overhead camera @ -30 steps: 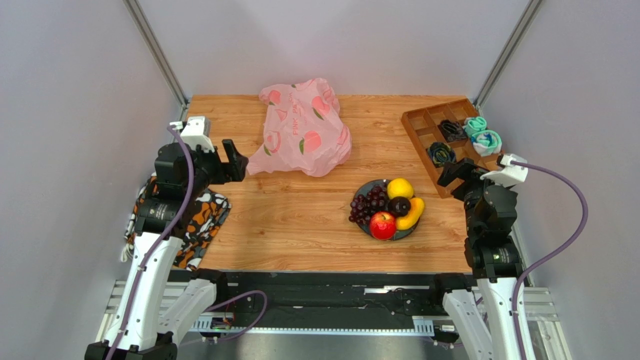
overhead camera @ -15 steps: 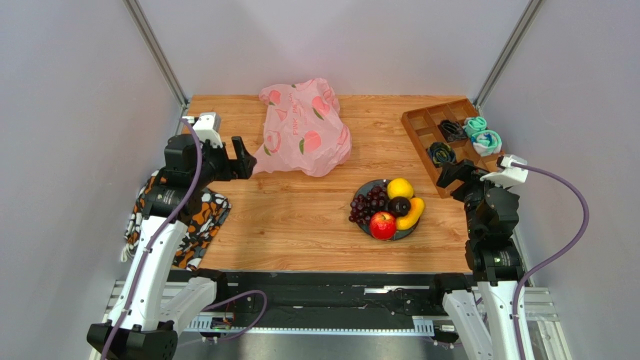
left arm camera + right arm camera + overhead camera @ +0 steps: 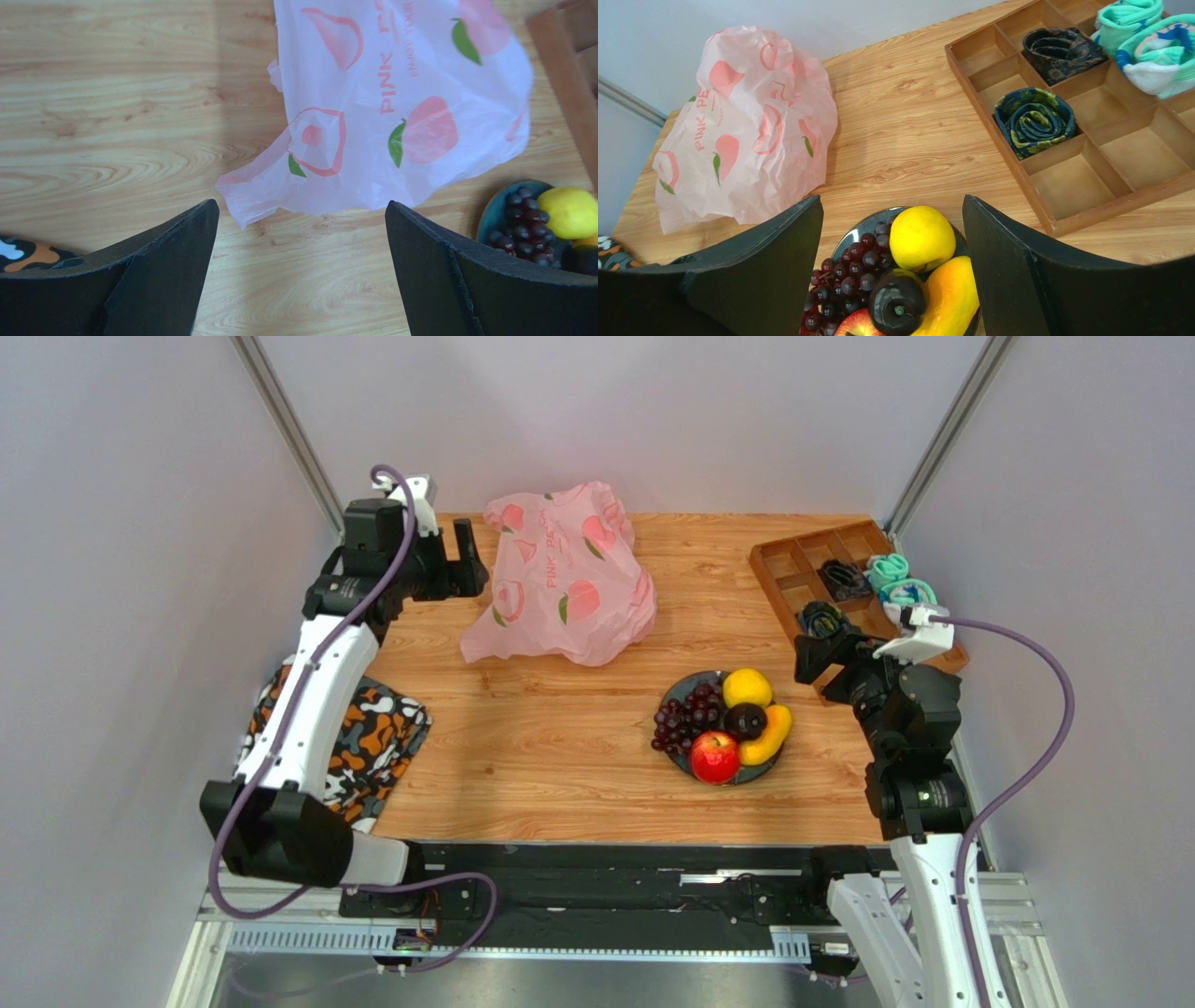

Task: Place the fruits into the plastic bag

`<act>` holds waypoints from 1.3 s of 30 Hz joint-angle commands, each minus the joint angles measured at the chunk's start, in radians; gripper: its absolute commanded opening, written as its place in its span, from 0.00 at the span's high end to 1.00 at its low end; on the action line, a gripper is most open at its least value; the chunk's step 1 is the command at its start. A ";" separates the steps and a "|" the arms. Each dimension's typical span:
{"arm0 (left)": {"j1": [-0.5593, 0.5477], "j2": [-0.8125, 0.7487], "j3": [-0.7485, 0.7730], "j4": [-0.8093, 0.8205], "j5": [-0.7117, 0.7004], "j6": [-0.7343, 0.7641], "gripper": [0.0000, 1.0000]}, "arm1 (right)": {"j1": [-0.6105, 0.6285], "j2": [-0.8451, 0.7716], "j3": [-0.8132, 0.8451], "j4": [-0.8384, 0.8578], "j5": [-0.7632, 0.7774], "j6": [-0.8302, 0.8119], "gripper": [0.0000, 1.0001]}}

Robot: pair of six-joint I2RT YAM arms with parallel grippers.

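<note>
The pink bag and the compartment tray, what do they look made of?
The pink bag looks like thin plastic film: translucent, crinkled, slightly glossy. The compartment tray looks like wood, matte brown with visible grain, though it could be laminate.

On the wooden table (image 3: 561,728), a divided wooden tray (image 3: 1074,185) at far right holds a navy patterned roll (image 3: 1034,119), a black roll (image 3: 1064,49) and teal rolls (image 3: 1151,42). An orange-black patterned cloth (image 3: 368,742) lies at the near-left edge.
</note>
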 commanded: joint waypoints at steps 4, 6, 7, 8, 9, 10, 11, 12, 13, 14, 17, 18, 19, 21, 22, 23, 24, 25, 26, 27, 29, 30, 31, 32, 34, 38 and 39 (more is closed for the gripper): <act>0.006 0.148 0.009 0.075 0.090 -0.032 0.04 | 0.019 0.009 0.018 0.044 -0.085 0.022 0.23; 0.006 0.177 0.001 0.121 0.135 -0.049 0.05 | 0.025 0.022 0.026 0.046 -0.104 0.022 0.23; 0.006 0.211 0.008 0.122 0.138 -0.055 0.05 | 0.028 0.027 0.031 0.047 -0.108 0.017 0.23; 0.006 0.226 0.015 0.122 0.144 -0.058 0.05 | 0.036 0.030 0.034 0.044 -0.122 0.014 0.23; 0.006 0.242 0.027 0.127 0.166 -0.061 0.05 | 0.042 0.038 0.035 0.044 -0.127 0.016 0.24; 0.006 0.264 0.028 0.135 0.177 -0.070 0.05 | 0.048 0.039 0.037 0.044 -0.130 0.014 0.24; 0.006 0.275 0.027 0.162 0.192 -0.080 0.05 | 0.061 0.044 0.037 0.044 -0.131 0.016 0.24; 0.006 0.288 0.027 0.174 0.212 -0.087 0.05 | 0.070 0.050 0.035 0.047 -0.131 0.017 0.24; 0.006 0.313 0.028 0.184 0.221 -0.101 0.06 | 0.077 0.064 0.037 0.047 -0.127 0.017 0.24; 0.006 0.330 0.033 0.187 0.226 -0.106 0.06 | 0.100 0.073 0.040 0.047 -0.122 0.017 0.24; 0.006 0.386 0.058 0.181 0.232 -0.116 0.08 | 0.163 0.107 0.052 0.046 -0.096 0.014 0.24; 0.006 0.401 0.064 0.184 0.246 -0.120 0.09 | 0.182 0.116 0.055 0.046 -0.086 0.014 0.24; 0.006 0.406 0.062 0.188 0.255 -0.127 0.10 | 0.220 0.136 0.061 0.047 -0.058 0.011 0.24; 0.006 0.410 0.053 0.210 0.272 -0.135 0.14 | 0.258 0.159 0.067 0.049 -0.036 0.007 0.24; 0.006 0.409 0.050 0.214 0.273 -0.135 0.16 | 0.290 0.171 0.071 0.055 -0.023 0.008 0.23; 0.006 0.410 0.047 0.221 0.270 -0.136 0.21 | 0.306 0.197 0.075 0.060 -0.020 0.008 0.23; 0.006 0.413 0.041 0.224 0.270 -0.135 0.25 | 0.321 0.209 0.077 0.064 -0.016 0.014 0.23; 0.006 0.417 0.039 0.228 0.272 -0.135 0.30 | 0.349 0.220 0.078 0.076 -0.010 0.017 0.23; 0.004 0.420 0.036 0.228 0.287 -0.138 0.42 | 0.364 0.243 0.077 0.086 -0.004 0.020 0.23; 0.004 0.423 0.035 0.233 0.299 -0.147 0.48 | 0.377 0.252 0.075 0.093 0.002 0.026 0.23; -0.011 0.412 0.025 0.230 0.312 -0.164 0.74 | 0.407 0.285 0.081 0.104 0.020 0.028 0.24; -0.029 0.403 0.019 0.227 0.307 -0.175 0.88 | 0.419 0.295 0.087 0.093 0.023 0.028 0.24; -0.042 0.391 -0.001 0.219 0.290 -0.185 1.00 | 0.424 0.305 0.092 0.087 0.055 0.030 0.24; -0.056 0.357 -0.017 0.218 0.281 -0.208 1.00 | 0.427 0.320 0.101 0.078 0.062 0.031 0.24; -0.115 0.287 -0.077 0.221 0.219 -0.222 1.00 | 0.432 0.326 0.107 0.060 0.077 0.034 0.24; -0.244 0.196 -0.162 0.225 0.112 -0.267 0.98 | 0.433 0.352 0.118 0.034 0.088 0.034 0.24; -0.285 0.183 -0.174 0.222 0.106 -0.274 0.96 | 0.433 0.358 0.123 0.027 0.088 0.036 0.24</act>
